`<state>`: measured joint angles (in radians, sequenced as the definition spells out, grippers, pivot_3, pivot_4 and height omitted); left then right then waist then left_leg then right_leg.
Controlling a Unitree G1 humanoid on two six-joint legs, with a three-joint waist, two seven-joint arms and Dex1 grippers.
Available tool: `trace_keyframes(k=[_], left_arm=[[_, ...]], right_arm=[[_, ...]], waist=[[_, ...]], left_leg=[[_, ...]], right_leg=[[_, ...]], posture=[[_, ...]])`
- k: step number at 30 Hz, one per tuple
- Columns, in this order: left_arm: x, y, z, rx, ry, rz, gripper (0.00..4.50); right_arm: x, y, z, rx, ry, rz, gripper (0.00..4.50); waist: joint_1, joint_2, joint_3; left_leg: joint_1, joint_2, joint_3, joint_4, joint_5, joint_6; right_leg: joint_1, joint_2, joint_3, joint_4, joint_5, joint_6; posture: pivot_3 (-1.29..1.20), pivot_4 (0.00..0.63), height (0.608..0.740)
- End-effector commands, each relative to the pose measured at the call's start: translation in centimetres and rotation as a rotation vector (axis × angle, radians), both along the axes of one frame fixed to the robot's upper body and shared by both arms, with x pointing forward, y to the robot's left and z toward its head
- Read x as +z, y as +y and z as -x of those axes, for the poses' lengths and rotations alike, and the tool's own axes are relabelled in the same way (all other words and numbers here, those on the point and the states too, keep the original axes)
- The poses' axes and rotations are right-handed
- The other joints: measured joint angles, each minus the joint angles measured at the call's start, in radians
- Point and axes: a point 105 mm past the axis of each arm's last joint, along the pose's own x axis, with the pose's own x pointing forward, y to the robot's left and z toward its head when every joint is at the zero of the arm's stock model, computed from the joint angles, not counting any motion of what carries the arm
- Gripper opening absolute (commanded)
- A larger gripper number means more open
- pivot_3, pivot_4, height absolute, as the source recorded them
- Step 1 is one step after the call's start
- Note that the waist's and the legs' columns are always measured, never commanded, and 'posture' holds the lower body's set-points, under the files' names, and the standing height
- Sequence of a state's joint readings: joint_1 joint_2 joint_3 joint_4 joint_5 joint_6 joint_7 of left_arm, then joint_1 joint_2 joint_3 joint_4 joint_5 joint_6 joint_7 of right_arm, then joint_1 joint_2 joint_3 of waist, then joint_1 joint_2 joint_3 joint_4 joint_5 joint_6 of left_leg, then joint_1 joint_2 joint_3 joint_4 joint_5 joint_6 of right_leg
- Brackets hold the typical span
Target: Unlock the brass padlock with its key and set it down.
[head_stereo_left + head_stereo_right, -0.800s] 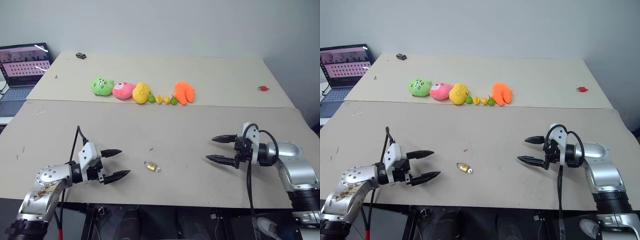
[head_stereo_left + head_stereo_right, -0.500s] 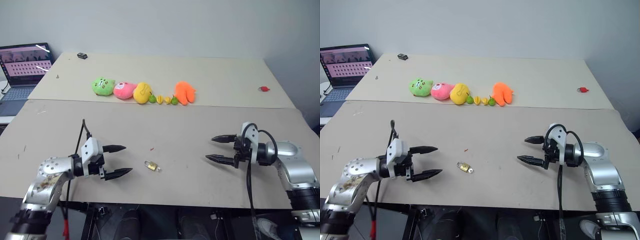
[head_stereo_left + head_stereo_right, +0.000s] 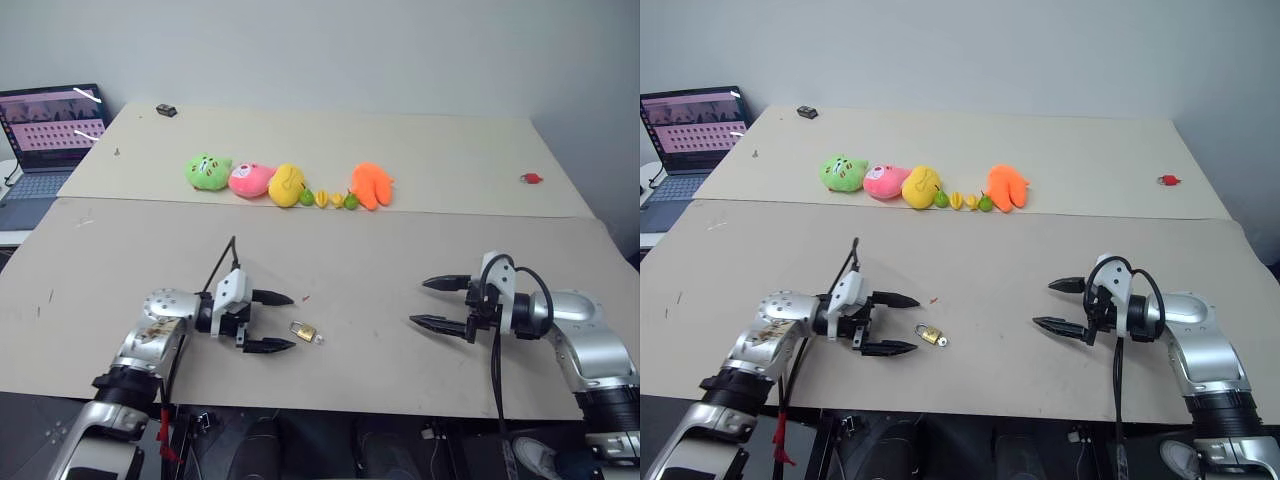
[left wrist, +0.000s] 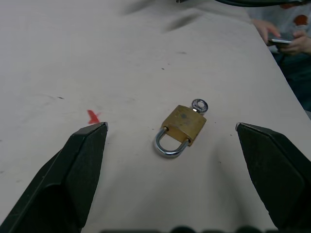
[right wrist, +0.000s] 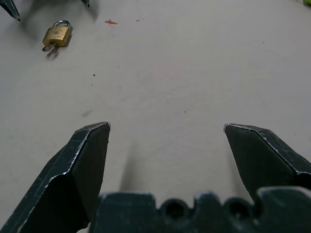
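Brass padlock [image 3: 303, 331] lies flat on the near table [image 3: 380, 260], lower centre of the head view, shackle still seated in the body. Key [image 4: 198, 104] sticks out of the end opposite the shackle; only its round bow is visible.

Left gripper [image 3: 283, 322] sits just left of the padlock in the head view, fingers spread wide, tips pointing toward the lock. Not touching it. In the left wrist view the padlock lies between the two black fingers [image 4: 80, 160], apart from both, shackle end nearer the camera.

Right gripper [image 3: 432, 303] is at lower right of the head view, well apart from the padlock, fingers also spread wide, holding nothing. Right wrist view has the padlock at upper left of the frame, far beyond the fingertips.

Small red mark [image 3: 305, 298] on the table just above the padlock in the frame.

Far table, upper centre: row of plush toys, green [image 3: 206, 171], pink [image 3: 249, 180], yellow [image 3: 286, 184], orange [image 3: 370, 185], with small toy fruits [image 3: 329, 199] between the yellow and orange. Laptop [image 3: 45, 140] at upper left, small red object [image 3: 530, 178] at upper right.
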<state>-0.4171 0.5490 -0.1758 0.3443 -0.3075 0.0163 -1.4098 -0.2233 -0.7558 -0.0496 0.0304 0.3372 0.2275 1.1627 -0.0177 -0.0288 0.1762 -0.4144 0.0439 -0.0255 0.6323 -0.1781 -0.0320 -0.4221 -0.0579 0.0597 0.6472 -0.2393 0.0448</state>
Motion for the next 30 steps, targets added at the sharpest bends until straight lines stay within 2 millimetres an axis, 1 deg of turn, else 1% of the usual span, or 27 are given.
trace_keyframes(k=[1, 4, 8, 12, 15, 17, 18, 19, 20, 21, 22, 23, 24, 25, 26, 30], left_arm=[[-0.4, -0.5, -0.2, -0.044, -0.026, -0.026, 4.50], [-1.2, -1.5, 0.0, -0.096, -0.030, -0.052, 4.50], [-1.6, -2.7, 0.3, -0.167, -0.049, -0.072, 4.50], [-2.2, -2.7, 0.5, -0.206, -0.055, -0.105, 4.50], [-2.2, -2.6, 0.5, -0.210, -0.053, -0.105, 4.50], [-2.2, -2.4, 0.5, -0.208, -0.051, -0.105, 3.97], [-2.2, -2.3, 0.4, -0.207, -0.048, -0.106, 3.82], [-2.2, -2.3, 0.4, -0.207, -0.046, -0.107, 3.47], [-2.2, -2.1, 0.4, -0.208, -0.045, -0.111, 3.03], [-2.2, -2.0, 0.4, -0.210, -0.044, -0.114, 2.75], [-2.2, -1.9, 0.3, -0.212, -0.041, -0.115, 2.26], [-2.2, -1.9, 0.3, -0.214, -0.040, -0.114, 1.91], [-2.2, -2.0, 0.3, -0.217, -0.040, -0.114, 1.44], [-2.2, -2.1, 0.2, -0.219, -0.040, -0.113, 1.22], [-2.2, -2.3, 0.2, -0.221, -0.042, -0.112, 0.84], [-1.5, -3.1, -0.3, -0.205, -0.084, -0.093, 0.84]], right_arm=[[1.4, 0.0, 0.1, -0.009, -0.049, -0.015, 4.42], [1.4, 0.0, 0.1, -0.015, -0.053, -0.020, 4.42], [1.6, 0.0, 0.0, -0.018, -0.056, -0.020, 4.42], [1.7, -0.1, -0.1, -0.024, -0.062, -0.020, 4.42], [1.7, -0.1, -0.1, -0.029, -0.064, -0.020, 4.42], [1.7, -0.2, -0.2, -0.032, -0.064, -0.019, 4.50], [1.6, -0.3, -0.2, -0.033, -0.064, -0.016, 4.50], [1.6, -0.3, -0.2, -0.033, -0.065, -0.015, 4.50], [1.7, -0.2, -0.2, -0.033, -0.066, -0.017, 4.50], [1.7, -0.2, -0.3, -0.032, -0.066, -0.019, 4.50], [1.8, -0.2, -0.4, -0.033, -0.068, -0.019, 4.50], [1.8, -0.2, -0.4, -0.033, -0.069, -0.020, 4.50], [1.8, -0.2, -0.5, -0.034, -0.071, -0.019, 4.50], [1.8, -0.2, -0.5, -0.034, -0.072, -0.019, 4.50], [1.8, -0.2, -0.6, -0.035, -0.072, -0.018, 4.50], [1.9, -0.2, -0.7, -0.033, -0.075, -0.014, 4.50]], waist=[[0.000, 0.000, 0.000], [0.002, 0.000, 0.000], [0.007, 0.000, -0.001], [0.007, 0.001, -0.001], [0.006, 0.001, -0.002], [0.005, 0.001, -0.002], [0.005, 0.001, -0.002], [0.005, 0.001, -0.002], [0.005, 0.001, -0.002], [0.005, 0.002, -0.002], [0.005, 0.002, -0.002], [0.005, 0.002, -0.002], [0.004, 0.002, -0.002], [0.004, 0.002, -0.002], [0.004, 0.002, -0.002], [0.006, 0.002, -0.002]], left_leg=[[0.000, 0.000, 0.000, 0.000, 0.000, 0.000], [0.001, 0.000, 0.000, 0.001, 0.000, 0.000], [0.000, -0.001, 0.000, 0.002, 0.000, 0.000], [0.000, -0.001, 0.000, 0.002, 0.000, 0.000], [0.000, -0.001, 0.000, 0.002, 0.000, 0.000], [0.000, -0.001, 0.000, 0.002, 0.000, 0.000], [0.000, -0.001, 0.000, 0.002, 0.000, 0.000], [0.000, -0.001, 0.000, 0.002, 0.000, 0.000], [0.000, -0.001, 0.000, 0.002, 0.000, 0.000], [0.000, -0.001, 0.000, 0.002, 0.000, 0.000], [0.000, -0.001, 0.000, 0.002, 0.000, 0.000], [0.001, -0.001, 0.000, 0.002, 0.000, 0.000], [0.001, -0.001, 0.000, 0.002, 0.000, 0.000], [0.001, -0.001, 0.000, 0.002, 0.000, 0.000], [0.001, -0.001, 0.000, 0.002, 0.000, 0.000], [0.001, -0.001, 0.000, 0.002, 0.000, 0.000]], right_leg=[[0.000, 0.000, 0.000, 0.000, 0.000, 0.000], [0.001, 0.000, 0.000, 0.000, 0.000, 0.000], [0.002, 0.000, 0.000, 0.000, 0.000, 0.001], [0.002, 0.000, 0.001, 0.000, 0.000, 0.001], [0.002, 0.000, 0.001, 0.000, 0.000, 0.001], [0.002, 0.000, 0.001, 0.000, 0.000, 0.001], [0.002, 0.000, 0.001, 0.000, 0.000, 0.001], [0.002, 0.000, 0.001, 0.000, 0.000, 0.001], [0.002, 0.000, 0.001, 0.000, 0.000, 0.001], [0.002, 0.000, 0.001, 0.000, 0.000, 0.001], [0.002, 0.000, 0.001, 0.000, 0.000, 0.001], [0.002, 0.000, 0.001, 0.000, 0.000, 0.001], [0.002, 0.000, 0.001, 0.000, 0.000, 0.001], [0.002, 0.000, 0.001, 0.000, 0.000, 0.001], [0.003, 0.000, 0.001, 0.000, 0.000, 0.001], [0.003, 0.000, 0.001, 0.000, 0.000, 0.001]], posture=[[0.00, 0.150, 0.722], [0.00, 0.150, 0.722], [0.00, 0.150, 0.722], [0.00, 0.150, 0.722], [0.00, 0.150, 0.722], [0.00, 0.150, 0.722], [0.00, 0.150, 0.722], [0.00, 0.150, 0.722], [0.00, 0.150, 0.722], [0.00, 0.150, 0.722], [0.00, 0.150, 0.722], [0.00, 0.150, 0.722], [0.00, 0.150, 0.722], [0.00, 0.150, 0.722], [0.00, 0.150, 0.722], [0.00, 0.150, 0.722]])
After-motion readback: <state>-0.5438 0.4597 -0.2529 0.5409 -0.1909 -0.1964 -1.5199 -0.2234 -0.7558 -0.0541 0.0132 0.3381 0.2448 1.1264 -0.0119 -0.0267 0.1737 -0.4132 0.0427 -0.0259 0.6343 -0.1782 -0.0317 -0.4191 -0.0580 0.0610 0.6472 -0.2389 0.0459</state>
